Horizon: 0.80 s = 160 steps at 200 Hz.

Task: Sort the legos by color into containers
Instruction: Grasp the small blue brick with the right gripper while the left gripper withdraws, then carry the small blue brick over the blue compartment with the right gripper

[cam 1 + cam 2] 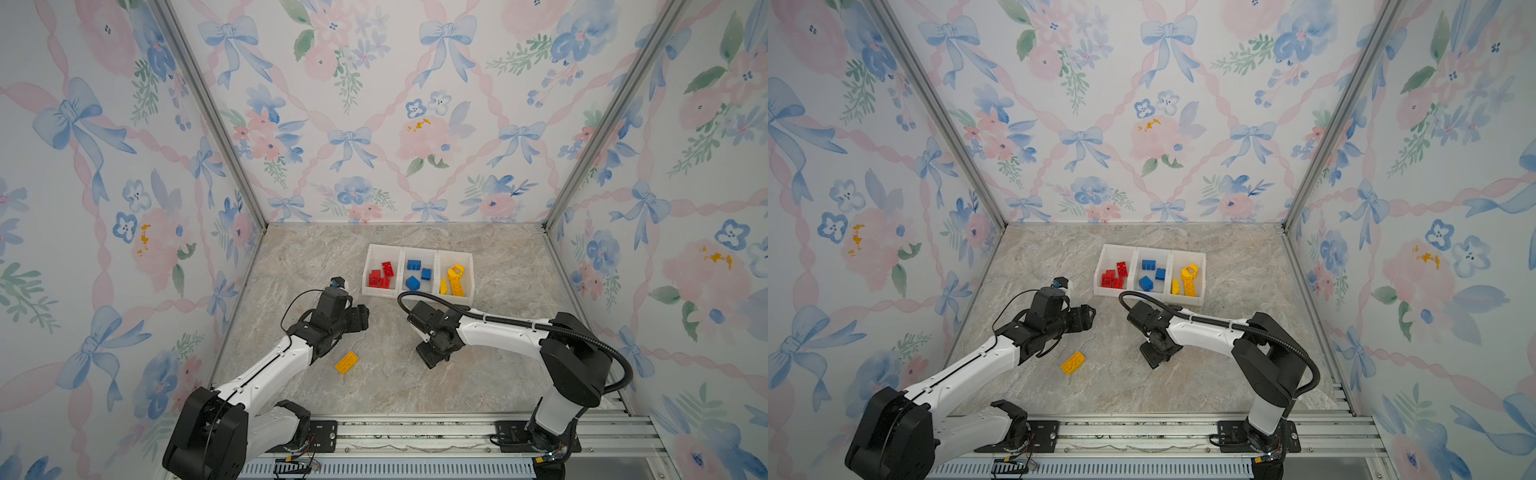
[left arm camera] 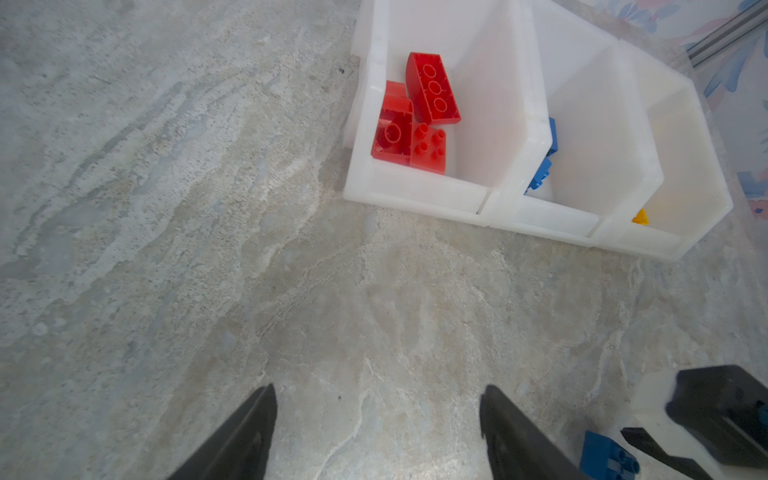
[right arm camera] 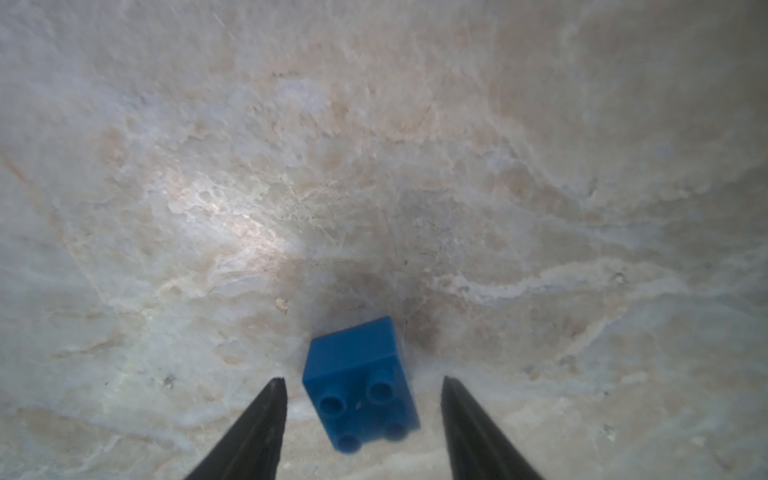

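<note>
Plainly, the right gripper [image 3: 362,380] stands apart around a blue brick [image 3: 353,361], with gaps on both sides; the left gripper [image 2: 379,388] gapes wide over the marbled table [image 2: 166,249].

Floral bow-print wallpaper [image 1: 374,124] on three walls — marbled beige tabletop [image 1: 395,382], aluminium corner posts [image 1: 215,120], even light.

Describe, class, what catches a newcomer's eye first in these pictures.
Three white containers stand in a row at the back of the table, their legos sorted red, blue, yellow. A lone yellow brick lies beside the left arm. A blue brick sits between the open fingers of the right end effector.
</note>
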### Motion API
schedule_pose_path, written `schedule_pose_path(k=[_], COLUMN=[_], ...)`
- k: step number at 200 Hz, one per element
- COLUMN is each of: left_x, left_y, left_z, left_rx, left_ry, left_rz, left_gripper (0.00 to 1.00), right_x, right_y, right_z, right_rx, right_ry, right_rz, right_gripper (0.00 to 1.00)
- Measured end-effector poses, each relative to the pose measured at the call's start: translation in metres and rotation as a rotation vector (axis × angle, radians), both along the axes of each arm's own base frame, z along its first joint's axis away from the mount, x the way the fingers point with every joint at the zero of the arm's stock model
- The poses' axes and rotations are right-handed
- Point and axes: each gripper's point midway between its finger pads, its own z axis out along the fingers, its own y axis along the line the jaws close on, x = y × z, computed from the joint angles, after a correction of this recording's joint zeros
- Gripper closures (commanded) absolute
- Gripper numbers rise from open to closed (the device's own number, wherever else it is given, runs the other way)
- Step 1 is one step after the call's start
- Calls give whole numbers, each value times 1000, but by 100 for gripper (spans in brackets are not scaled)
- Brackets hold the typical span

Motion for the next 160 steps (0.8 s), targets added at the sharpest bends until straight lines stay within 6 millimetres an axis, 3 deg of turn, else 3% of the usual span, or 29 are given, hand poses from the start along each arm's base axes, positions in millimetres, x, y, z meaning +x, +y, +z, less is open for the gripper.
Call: schedule_pose_path(k=[127,160], left_x=[-6,-7], left_y=[8,9], left_z=[-4,-3], left_rx=[-12,-14], left_ry=[5,2], left_rz=[27,28], left_gripper=[19,19], right_x=[-2,-2], right_y=[1,3], right_z=[-6,-5], right_rx=[-15,-14], right_ry=[9,8], right_rz=[14,19], right_gripper=[68,71])
